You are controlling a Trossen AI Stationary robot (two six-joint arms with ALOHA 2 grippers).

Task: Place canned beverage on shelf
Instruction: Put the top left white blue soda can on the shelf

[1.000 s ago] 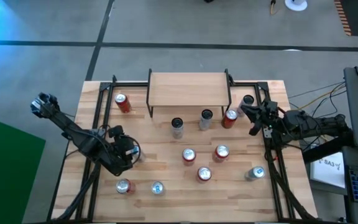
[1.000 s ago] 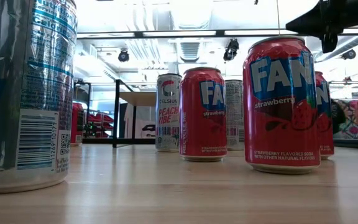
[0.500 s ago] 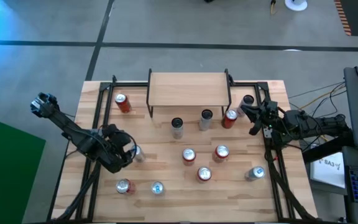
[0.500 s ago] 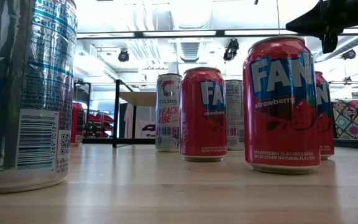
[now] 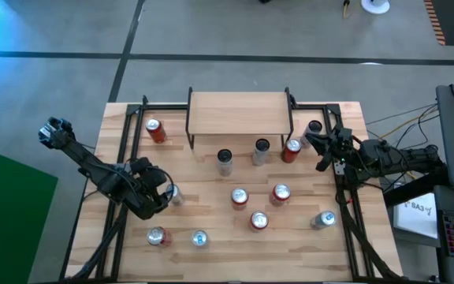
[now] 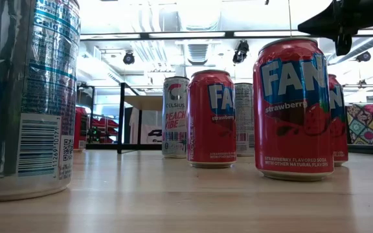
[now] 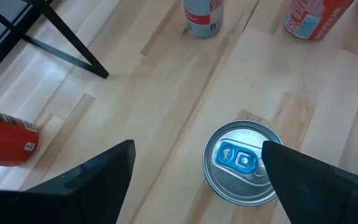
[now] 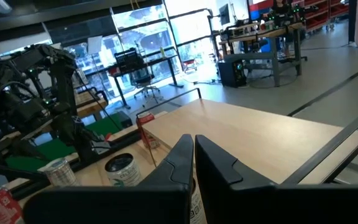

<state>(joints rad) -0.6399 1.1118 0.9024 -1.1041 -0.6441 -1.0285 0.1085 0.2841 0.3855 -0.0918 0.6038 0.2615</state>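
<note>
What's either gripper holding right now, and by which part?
Nothing. The left gripper is open above a silver can, fingers clear of it. The right gripper is shut and empty beside the shelf.

Two dark jointed arms, black wedge-shaped fingers, thin cables

left gripper: jaws spread, low | right gripper: jaws closed, raised

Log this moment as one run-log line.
left gripper: open over blue-tabbed silver can, not gripping | right gripper: shut, idle near wooden-topped black-legged shelf | shelf top: no cans
</note>
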